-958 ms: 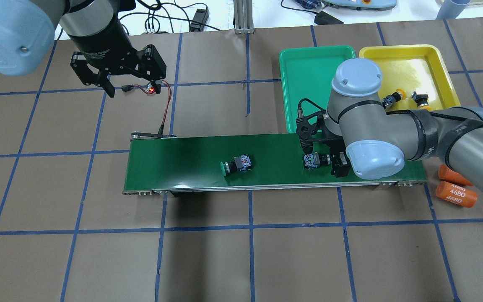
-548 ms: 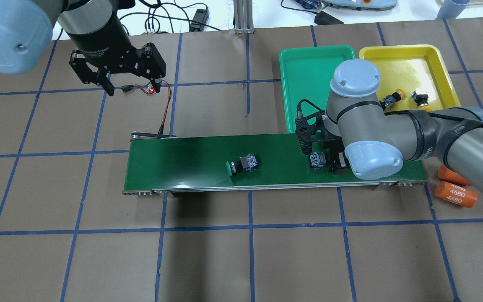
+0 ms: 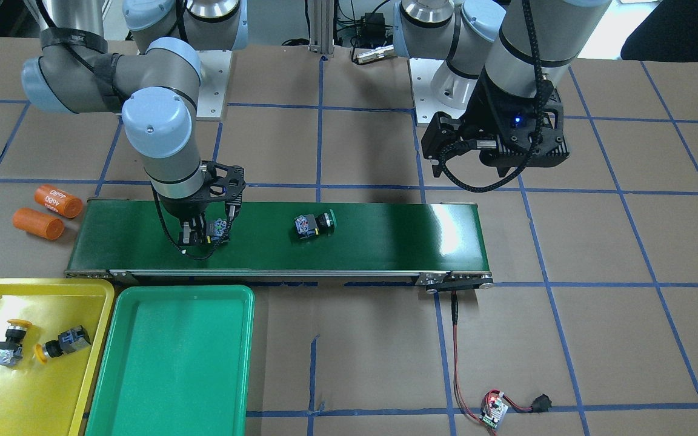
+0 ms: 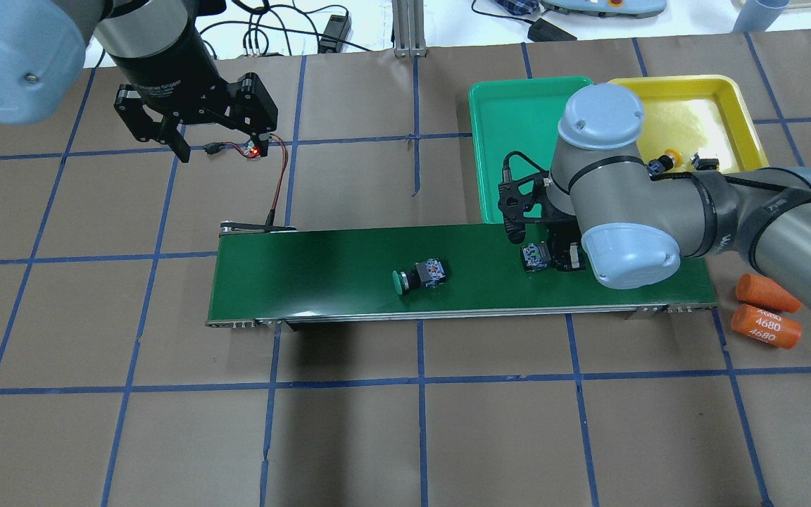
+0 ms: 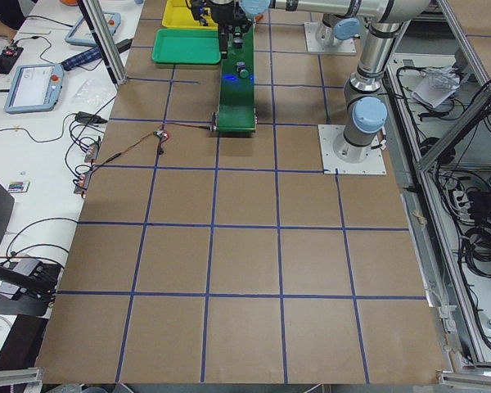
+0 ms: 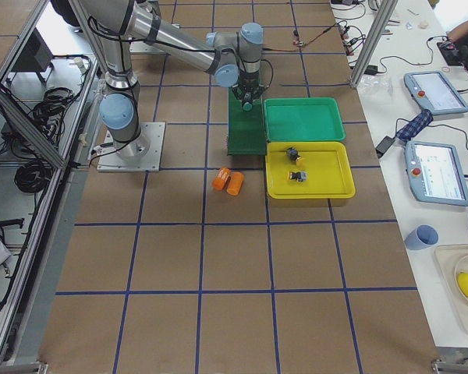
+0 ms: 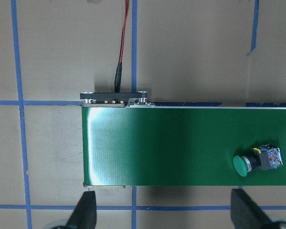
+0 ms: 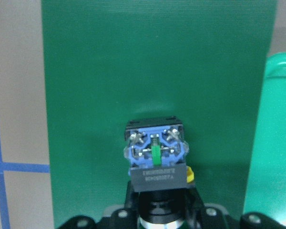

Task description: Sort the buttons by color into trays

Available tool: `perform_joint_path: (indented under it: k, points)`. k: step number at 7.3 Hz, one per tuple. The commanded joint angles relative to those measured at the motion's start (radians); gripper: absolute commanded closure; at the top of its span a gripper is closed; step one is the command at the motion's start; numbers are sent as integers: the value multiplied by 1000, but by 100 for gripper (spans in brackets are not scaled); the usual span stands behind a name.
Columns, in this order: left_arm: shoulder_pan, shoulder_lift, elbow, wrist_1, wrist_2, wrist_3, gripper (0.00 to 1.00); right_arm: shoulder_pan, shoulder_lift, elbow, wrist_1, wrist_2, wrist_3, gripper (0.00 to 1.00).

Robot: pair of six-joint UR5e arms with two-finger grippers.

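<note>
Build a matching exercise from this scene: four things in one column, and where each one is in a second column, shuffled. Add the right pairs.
Things
1. green-capped button
2. yellow buttons
3. button in the right wrist view
4. orange cylinders

Places
A. on the table, off the belt's end
B. held in the right gripper
C. in the yellow tray
D. lying free on the conveyor belt

Pairs: 1-D, 2-C, 3-B, 4-A

This is a robotics lab: two robot arms (image 4: 659, 204) are bolted to a table (image 4: 342, 443) papered brown and gridded with blue tape (image 4: 421, 422), control tablets (image 6: 435, 173) lie on a white bench (image 6: 460, 125) beside the table, cables (image 5: 483, 246) bundle along the table's other side, and aluminium posts (image 6: 372, 39) rise at the table's edge.
</note>
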Motion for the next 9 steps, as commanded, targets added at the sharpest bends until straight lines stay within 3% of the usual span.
perform_joint_path:
  k: [1, 3, 4, 5, 6, 9]
  points:
    - [-1, -7, 14, 0, 2, 0, 0, -83, 87, -174, -3, 2, 13, 88]
    - [0, -18, 33, -2, 1, -2, 0, -173, 191, -235, -20, 20, -22, 82]
    - [0, -15, 37, -2, 1, -2, 0, -190, 228, -239, -84, 28, -28, 73]
    - [0, -16, 37, -2, 1, -2, 0, -197, 236, -249, -109, 34, -54, 49]
    - [0, -16, 37, -2, -1, -2, 0, -194, 239, -244, -100, 30, -59, 0]
    - [0, -16, 37, -2, -2, -2, 0, -194, 161, -221, -6, 30, -85, 0]
